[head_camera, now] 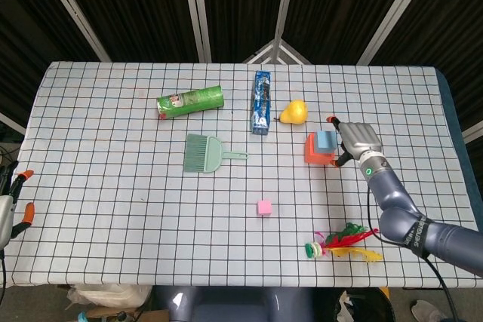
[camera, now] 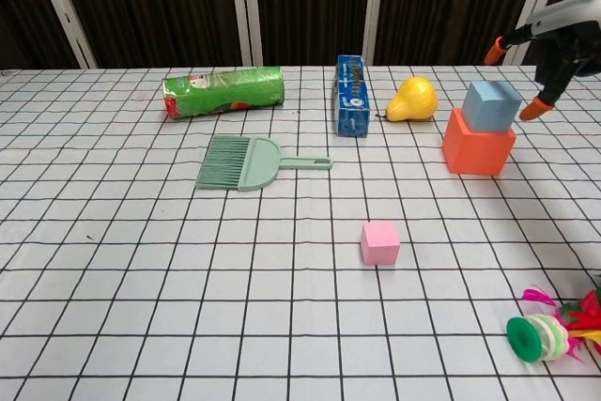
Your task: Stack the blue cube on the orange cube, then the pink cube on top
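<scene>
Blue cube (camera: 491,105) sitting on orange cube (camera: 478,146). Right hand (camera: 554,49) hovering beside the stack, fingers spread, holding nothing. Pink cube (camera: 379,242) lying alone mid-table; looking small, light, rigid. Pinching 2 opposite flat faces seems safest.

Even, bright overhead light; both views sharp.

The worktop (head_camera: 113,186) is evenly lit against a dark backdrop, with short soft shadows under objects, no glare, and grid lines crisp to the edges without visible bending.
</scene>
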